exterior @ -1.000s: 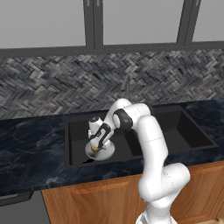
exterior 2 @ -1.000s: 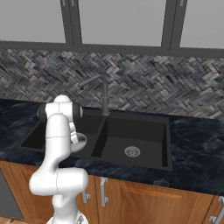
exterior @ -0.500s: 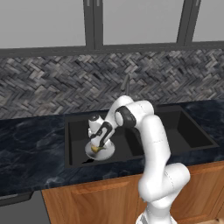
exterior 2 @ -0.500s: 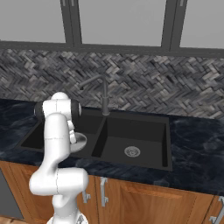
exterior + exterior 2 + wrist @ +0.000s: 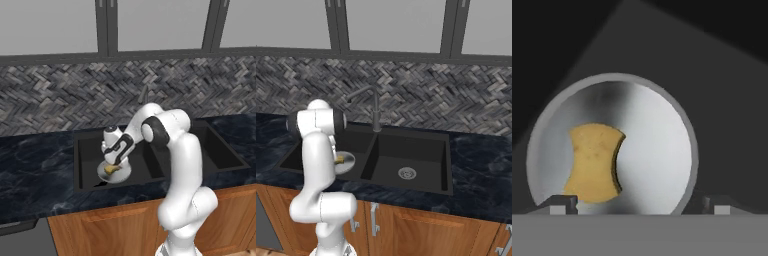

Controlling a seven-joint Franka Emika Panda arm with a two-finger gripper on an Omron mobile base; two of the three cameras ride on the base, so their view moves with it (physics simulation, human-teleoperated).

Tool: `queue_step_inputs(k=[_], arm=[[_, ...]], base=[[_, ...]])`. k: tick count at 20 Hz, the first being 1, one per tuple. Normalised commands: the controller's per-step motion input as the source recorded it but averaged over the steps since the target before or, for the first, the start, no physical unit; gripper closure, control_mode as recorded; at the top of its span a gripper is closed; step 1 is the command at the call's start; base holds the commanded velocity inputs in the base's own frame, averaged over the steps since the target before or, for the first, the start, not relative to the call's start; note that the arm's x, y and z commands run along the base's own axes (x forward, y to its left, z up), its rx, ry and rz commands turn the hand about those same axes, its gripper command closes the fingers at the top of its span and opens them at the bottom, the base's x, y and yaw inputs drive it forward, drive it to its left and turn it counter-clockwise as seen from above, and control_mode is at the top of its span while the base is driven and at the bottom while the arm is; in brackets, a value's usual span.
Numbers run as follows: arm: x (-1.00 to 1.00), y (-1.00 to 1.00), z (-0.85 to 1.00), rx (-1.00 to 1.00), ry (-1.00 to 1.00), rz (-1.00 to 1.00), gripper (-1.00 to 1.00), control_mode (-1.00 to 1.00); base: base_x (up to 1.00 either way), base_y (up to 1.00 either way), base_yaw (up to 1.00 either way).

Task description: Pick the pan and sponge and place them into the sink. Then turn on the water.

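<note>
Left base view: white arm [image 5: 180, 150] rising from the lower right, bent over a black double sink [image 5: 85, 145] set in a dark marbled counter [image 5: 35, 175]; gripper [image 5: 114, 161] lowered into the left basin, pointing down just above a round grey pan [image 5: 122, 172]; pan resting on the basin floor; yellow sponge [image 5: 111, 169] lying inside the pan, directly under the gripper; herringbone backsplash [image 5: 60, 100] behind, wood cabinets [image 5: 115, 225] below. Right base view: arm [image 5: 318, 165] in the foreground at left, hiding most of the left basin; part of the pan [image 5: 346, 161] showing past the arm, with a sliver of sponge [image 5: 339, 159] on it; slim grey faucet [image 5: 375, 107] standing at the back between the basins, spout turned toward the left basin; right basin holding one silver drain [image 5: 407, 173]. Hand view: looking straight down into the pan [image 5: 662, 150], shiny bottom and grey rim on the black sink [image 5: 727, 100] floor; sponge [image 5: 594, 162] flat on the left half of the pan bottom, pinched sides visible; gripper [image 5: 639, 205] with fingertips [image 5: 559, 204] set wide apart at the bottom edge, one near each side of the pan, nothing between them.
</note>
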Motion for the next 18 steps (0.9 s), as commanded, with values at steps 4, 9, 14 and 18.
queue_step_inputs(k=[4,9,14,18], arm=[[-0.38,0.04,0.57,0.05,-0.04,-0.07,-1.00,-1.00],[-0.37,0.00,0.54,0.07,-0.04,-0.08,-1.00,-1.00],[-0.41,0.06,0.42,0.05,-0.06,-0.07,-1.00,-1.00],[-0.40,0.18,0.30,-0.04,-0.13,-0.03,-1.00,-1.00]], base=[[0.00,0.00,0.00],[0.00,0.00,0.00],[0.00,0.00,0.00],[0.00,0.00,0.00]])
